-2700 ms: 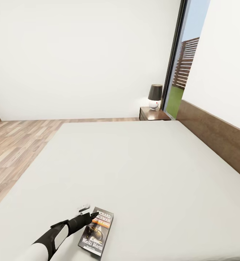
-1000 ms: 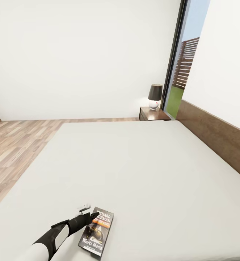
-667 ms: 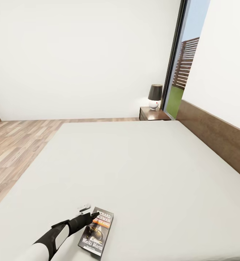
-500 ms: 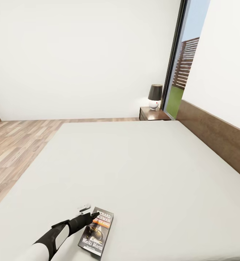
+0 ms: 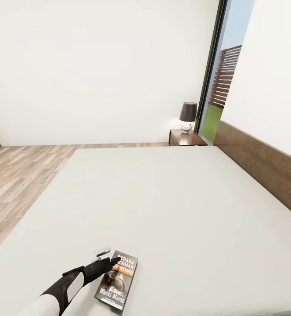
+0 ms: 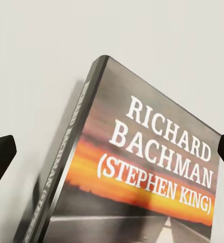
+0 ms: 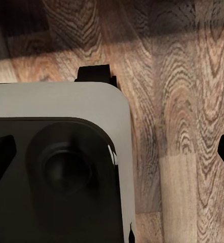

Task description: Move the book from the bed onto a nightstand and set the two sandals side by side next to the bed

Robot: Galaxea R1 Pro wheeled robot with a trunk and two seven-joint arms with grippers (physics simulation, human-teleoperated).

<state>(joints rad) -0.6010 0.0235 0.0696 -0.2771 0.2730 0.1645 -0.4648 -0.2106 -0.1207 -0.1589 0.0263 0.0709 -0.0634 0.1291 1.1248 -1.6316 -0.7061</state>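
The book (image 5: 117, 281) lies flat on the light-grey bed (image 5: 163, 197), near its front edge, with its dark cover and orange band facing up. My left gripper (image 5: 108, 258) is at the book's far left corner. In the left wrist view the book (image 6: 142, 172) lies between the two fingertips (image 6: 0, 157) of my left gripper (image 6: 112, 154), which are spread wide, so it is open. My right gripper (image 7: 112, 154) is open over my own base (image 7: 66, 167) and the wood floor (image 7: 188, 101). A dark nightstand (image 5: 187, 138) stands past the bed's far corner. The sandals are out of view.
A black-shaded lamp (image 5: 188, 116) stands on the nightstand. The brown headboard (image 5: 259, 162) runs along the bed's right side. A tall window (image 5: 224, 79) is behind the nightstand. Wood-plank floor (image 5: 18, 175) lies to the left of the bed.
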